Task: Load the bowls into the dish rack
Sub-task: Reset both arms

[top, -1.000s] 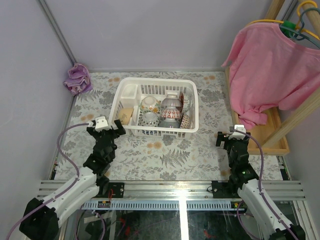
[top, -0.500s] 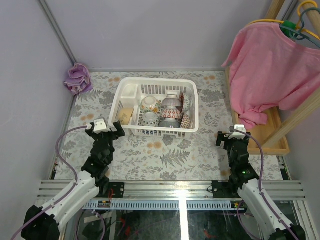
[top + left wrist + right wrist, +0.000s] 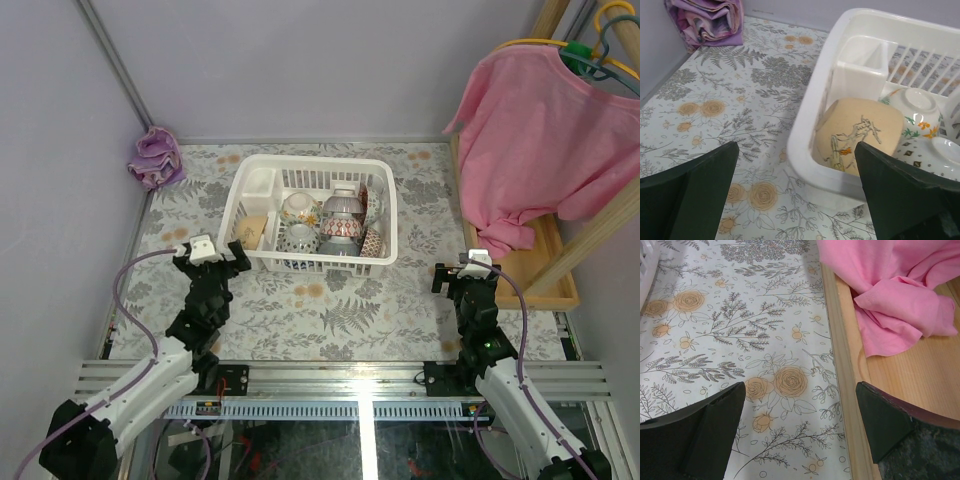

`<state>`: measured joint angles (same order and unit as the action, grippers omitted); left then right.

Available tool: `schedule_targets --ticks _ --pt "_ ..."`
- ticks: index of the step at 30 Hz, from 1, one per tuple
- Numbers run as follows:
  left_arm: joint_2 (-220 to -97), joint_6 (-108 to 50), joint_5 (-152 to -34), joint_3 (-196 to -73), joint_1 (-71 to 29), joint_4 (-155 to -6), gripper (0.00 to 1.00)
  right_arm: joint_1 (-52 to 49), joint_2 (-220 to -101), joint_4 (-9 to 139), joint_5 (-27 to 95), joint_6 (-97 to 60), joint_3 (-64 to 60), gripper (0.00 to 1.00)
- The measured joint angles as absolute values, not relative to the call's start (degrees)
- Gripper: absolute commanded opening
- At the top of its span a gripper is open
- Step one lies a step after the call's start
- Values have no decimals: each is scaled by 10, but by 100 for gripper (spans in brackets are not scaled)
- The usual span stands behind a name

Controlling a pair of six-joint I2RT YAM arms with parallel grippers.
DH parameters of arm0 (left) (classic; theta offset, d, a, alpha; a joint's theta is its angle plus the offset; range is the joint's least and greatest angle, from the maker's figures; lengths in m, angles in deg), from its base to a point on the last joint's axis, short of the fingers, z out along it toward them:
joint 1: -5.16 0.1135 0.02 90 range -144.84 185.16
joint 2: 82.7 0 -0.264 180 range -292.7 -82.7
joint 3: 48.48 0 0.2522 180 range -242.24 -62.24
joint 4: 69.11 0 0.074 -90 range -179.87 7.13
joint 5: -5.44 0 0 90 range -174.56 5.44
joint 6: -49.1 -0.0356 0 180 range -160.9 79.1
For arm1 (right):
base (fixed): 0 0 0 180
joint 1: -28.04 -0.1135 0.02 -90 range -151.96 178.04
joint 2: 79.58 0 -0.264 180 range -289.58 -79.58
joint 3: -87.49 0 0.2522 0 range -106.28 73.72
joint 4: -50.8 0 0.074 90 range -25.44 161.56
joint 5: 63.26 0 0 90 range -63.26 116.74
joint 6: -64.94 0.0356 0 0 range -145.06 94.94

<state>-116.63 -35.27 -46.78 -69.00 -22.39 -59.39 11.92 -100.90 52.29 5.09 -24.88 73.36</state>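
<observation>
The white dish rack (image 3: 318, 264) stands at the middle back of the table with several bowls in it. An orange-yellow bowl (image 3: 252, 231) lies at its front left, a white flowered bowl (image 3: 300, 207) and a speckled one (image 3: 298, 238) beside it, a blue-white one (image 3: 343, 206) further right. My left gripper (image 3: 212, 261) hovers open just outside the rack's front left corner, holding nothing. In the left wrist view the left gripper (image 3: 795, 150) frames the rack's rim (image 3: 812, 100) and the orange-yellow bowl (image 3: 860, 132). My right gripper (image 3: 463, 278) is open and empty over the table at the right; the right wrist view shows this gripper (image 3: 800, 387) above bare flowered cloth.
A purple cloth (image 3: 155, 157) is bunched at the back left corner. A pink shirt (image 3: 540, 140) hangs on a hanger at the right, its hem resting on a wooden tray (image 3: 900, 385) close to my right gripper. A wall runs along the left side.
My left gripper drifted slightly left and came back to where it was. The right arm and the bowls have not moved.
</observation>
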Motion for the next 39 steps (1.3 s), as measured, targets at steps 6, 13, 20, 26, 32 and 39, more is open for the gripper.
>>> schedule_targets --ticks 6,13,20,26,32,39 --pt "-1192 -356 -395 -700 -284 -585 100 119 -1010 523 52 -249 734 99" --pt "-1183 -353 -367 -694 -302 -583 100 119 -1010 523 52 -249 734 99" --pt "-1056 -364 -380 -650 -301 -621 100 119 -1012 523 52 -249 734 99" --pt "-925 -407 -455 -629 -302 -688 100 119 -1012 523 52 -249 734 99" --pt "-918 -414 -460 -627 -301 -698 100 119 -1012 523 52 -249 734 99" --pt "-874 -421 -471 -627 -301 -726 100 119 -1012 523 52 -249 734 99"
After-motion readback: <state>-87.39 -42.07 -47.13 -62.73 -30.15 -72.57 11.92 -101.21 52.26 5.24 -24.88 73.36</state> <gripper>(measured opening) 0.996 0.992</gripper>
